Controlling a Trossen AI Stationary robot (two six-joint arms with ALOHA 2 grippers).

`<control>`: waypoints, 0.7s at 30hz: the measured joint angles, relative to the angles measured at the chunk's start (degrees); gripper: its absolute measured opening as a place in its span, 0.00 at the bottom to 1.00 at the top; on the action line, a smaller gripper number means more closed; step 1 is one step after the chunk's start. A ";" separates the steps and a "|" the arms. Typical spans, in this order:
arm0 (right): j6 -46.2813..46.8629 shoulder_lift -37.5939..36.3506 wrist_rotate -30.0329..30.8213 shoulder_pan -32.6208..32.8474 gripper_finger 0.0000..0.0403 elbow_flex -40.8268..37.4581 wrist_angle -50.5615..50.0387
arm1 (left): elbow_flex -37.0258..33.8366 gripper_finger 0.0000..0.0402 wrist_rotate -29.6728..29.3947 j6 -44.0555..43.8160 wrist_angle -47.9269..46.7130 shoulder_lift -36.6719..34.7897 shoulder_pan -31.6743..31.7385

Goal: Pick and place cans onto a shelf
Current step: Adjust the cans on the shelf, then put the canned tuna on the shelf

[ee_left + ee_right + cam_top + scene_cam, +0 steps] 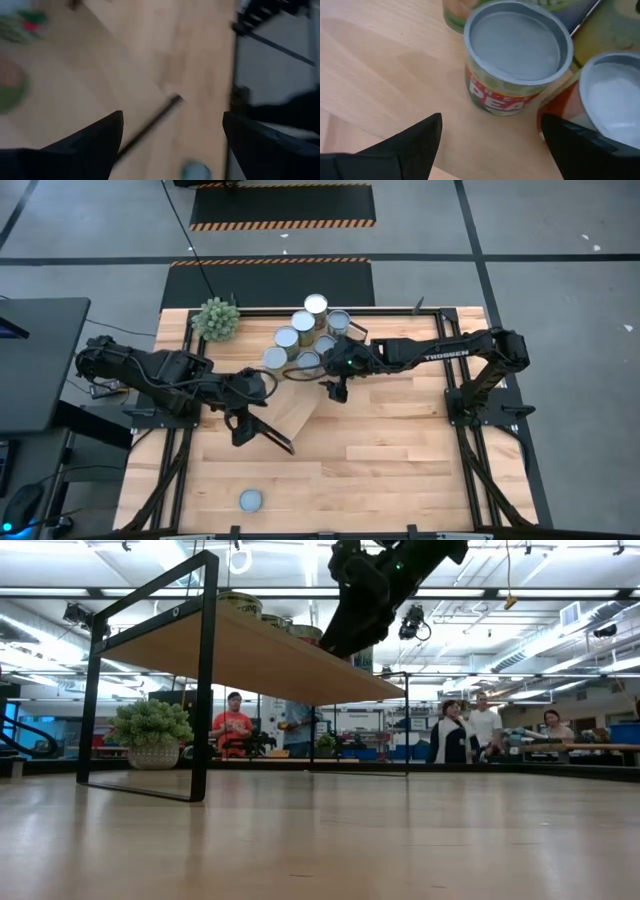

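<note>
Several cans with silvery tops stand clustered on the far end of the light-wood shelf; low view shows them on the board. My right gripper hovers open just near of the cluster. In its wrist view a can with a green and red label stands ahead of the open fingers, and a white-topped can stands beside one finger. My left gripper hangs open over the shelf's near end. A lone can stands on the tabletop near the front edge and also shows in the left wrist view.
A spiky green plant in a pot stands at the table's far left, beside the cans. The shelf's black frame end lies close under my left gripper. Bare tabletop spreads to the right and near. People stand in the room beyond.
</note>
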 joint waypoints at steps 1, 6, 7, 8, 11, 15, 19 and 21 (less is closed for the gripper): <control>0.20 -0.02 -0.97 -0.28 0.86 0.00 -0.08 | 0.00 0.86 2.13 -0.37 0.00 0.00 -0.33; 3.27 -0.06 -4.24 0.90 0.86 0.00 -1.69 | 0.00 0.86 7.98 -4.15 0.04 0.00 -5.83; 4.08 -0.38 -4.39 1.55 0.86 0.00 -2.42 | 0.00 0.86 8.09 -5.16 0.04 0.00 -7.35; 4.58 -0.82 -4.25 2.25 0.86 0.00 -3.40 | 0.00 0.86 8.11 -6.83 0.02 0.00 -8.95; 5.93 -3.14 -0.72 4.42 0.86 0.00 -6.11 | 0.00 0.86 7.37 -12.58 0.04 0.65 -14.14; 7.29 -6.84 4.43 7.13 0.86 0.02 -8.95 | 0.00 0.86 6.13 -19.34 0.02 4.25 -20.56; 7.21 -9.09 8.45 9.52 0.86 0.04 -9.54 | -0.03 0.86 4.58 -22.67 0.06 10.38 -25.55; 7.17 -9.66 9.79 10.35 0.86 0.04 -9.61 | -0.07 0.86 4.47 -23.72 0.07 13.63 -27.15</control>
